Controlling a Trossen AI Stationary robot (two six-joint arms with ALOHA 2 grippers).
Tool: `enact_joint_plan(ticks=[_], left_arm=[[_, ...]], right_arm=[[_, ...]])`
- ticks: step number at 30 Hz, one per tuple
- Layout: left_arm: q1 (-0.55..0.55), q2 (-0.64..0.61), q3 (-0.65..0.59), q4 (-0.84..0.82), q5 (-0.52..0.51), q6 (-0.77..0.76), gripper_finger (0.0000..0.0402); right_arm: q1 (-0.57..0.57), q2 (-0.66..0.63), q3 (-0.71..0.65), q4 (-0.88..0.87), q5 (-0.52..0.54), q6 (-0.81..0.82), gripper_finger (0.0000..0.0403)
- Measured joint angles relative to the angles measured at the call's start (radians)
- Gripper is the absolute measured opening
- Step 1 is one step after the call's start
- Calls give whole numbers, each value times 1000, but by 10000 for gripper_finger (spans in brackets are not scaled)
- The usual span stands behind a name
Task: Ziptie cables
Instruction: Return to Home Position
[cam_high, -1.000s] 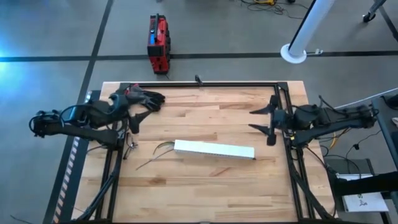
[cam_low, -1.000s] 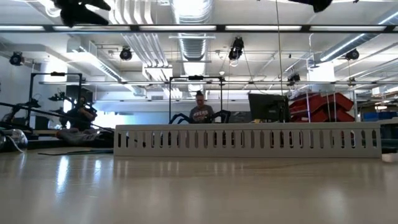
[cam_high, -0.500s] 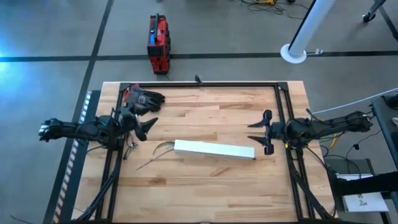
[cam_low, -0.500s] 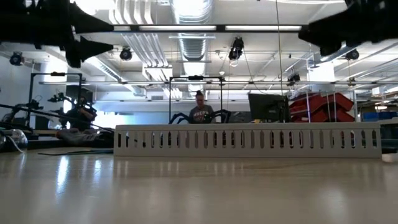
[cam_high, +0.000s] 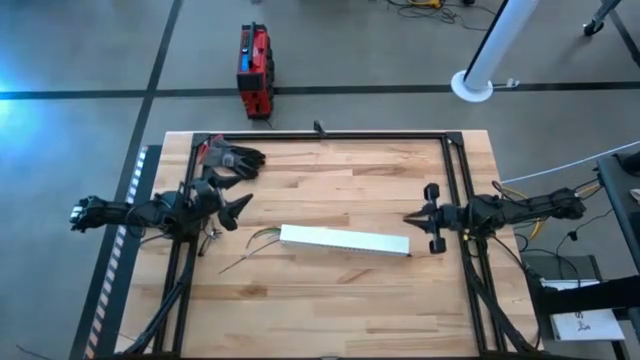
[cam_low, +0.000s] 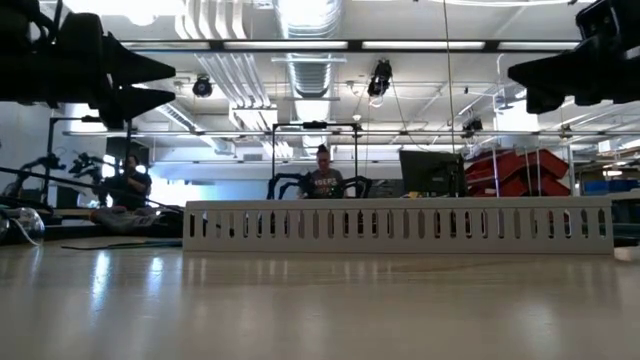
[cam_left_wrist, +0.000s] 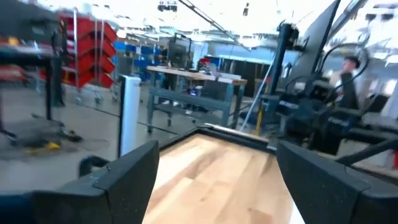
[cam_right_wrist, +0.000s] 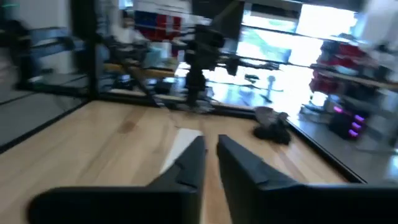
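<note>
The cables (cam_high: 255, 240) lie loose on the wooden table, thin green and dark wires just left of the white slotted channel (cam_high: 345, 240). My left gripper (cam_high: 238, 210) hovers above the table's left side, a little beyond the cables, open and empty; in the left wrist view its fingers (cam_left_wrist: 124, 174) stand wide apart. At the table's right side my right gripper (cam_high: 410, 217) hangs above the wood, pointing at the channel's right end. Its fingers (cam_right_wrist: 186, 165) are together with nothing between them. Both grippers show high above the table in the low view (cam_low: 165, 84) (cam_low: 520, 80).
Black gloves (cam_high: 232, 158) lie at the far left corner. A black frame (cam_high: 330, 135) runs along the table's far, left and right sides. A red toolbox (cam_high: 254, 68) stands on the floor beyond the table. In the low view the channel (cam_low: 400, 225) crosses the table's middle.
Both arms have come down toward the table and moved toward its near edge. The right gripper has shut from wide open and now points at the channel's right end. The left gripper stays open. The cables and the channel have not moved.
</note>
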Motion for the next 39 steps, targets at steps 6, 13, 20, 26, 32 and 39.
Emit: enact_joint_plan(ticks=[6, 13, 20, 26, 32, 39], left_arm=[[0, -35, 0, -10, -74, 63, 309], [-11, -112, 0, -105, -69, 54, 309], [-10, -117, 1, -191, -115, 65, 309], [-10, -53, 10, -189, -111, 65, 309], [-10, -4, 9, -201, -109, 65, 309], [-10, 54, 10, -197, -108, 65, 309]], right_arm=[[0, -31, 0, 22, -182, -37, 4], [-23, -120, -1, -91, -103, -53, 0], [-29, -72, -1, -122, 1, 70, 3], [-29, -48, -1, -120, 1, 163, 3], [-29, -41, -1, -120, 1, 124, 3], [-29, -36, -2, -118, 1, 111, 3]])
